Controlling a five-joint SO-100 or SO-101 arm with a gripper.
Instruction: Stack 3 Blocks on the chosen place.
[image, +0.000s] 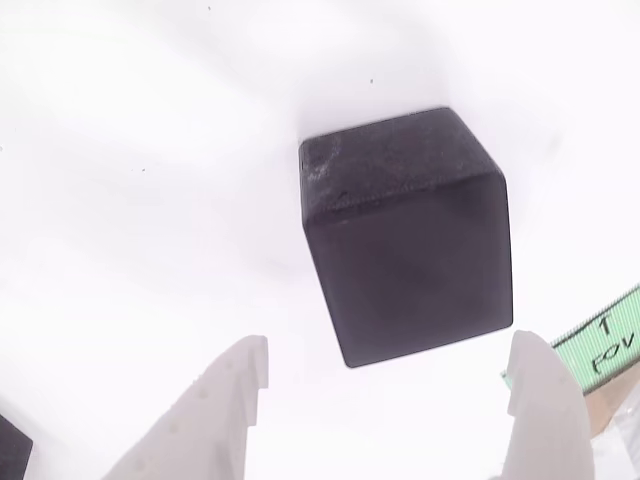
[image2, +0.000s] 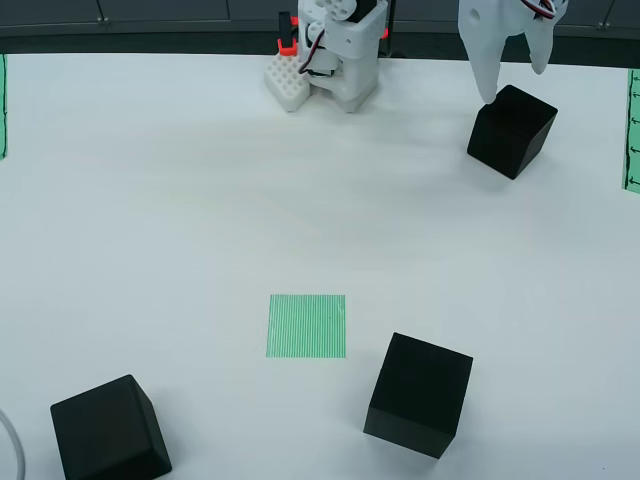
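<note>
In the view from above, three matte black blocks lie apart on the white table: one at the back right (image2: 512, 130), one at the front middle (image2: 418, 395), one at the front left (image2: 108, 430). The chosen place, a green-and-white striped square (image2: 307, 325), is bare in the middle. My white gripper (image2: 513, 78) is open, its fingertips just over the back edge of the back-right block. In the view that rides on the gripper, that block (image: 410, 240) sits just beyond the open gripper (image: 390, 400), nothing held.
The arm's white base (image2: 335, 50) stands at the back middle. Green tape strips run along the table's left edge (image2: 2, 105) and right edge (image2: 632, 130); the right one shows as lettered tape (image: 610, 345). A white cable (image2: 10, 445) curls at the front left.
</note>
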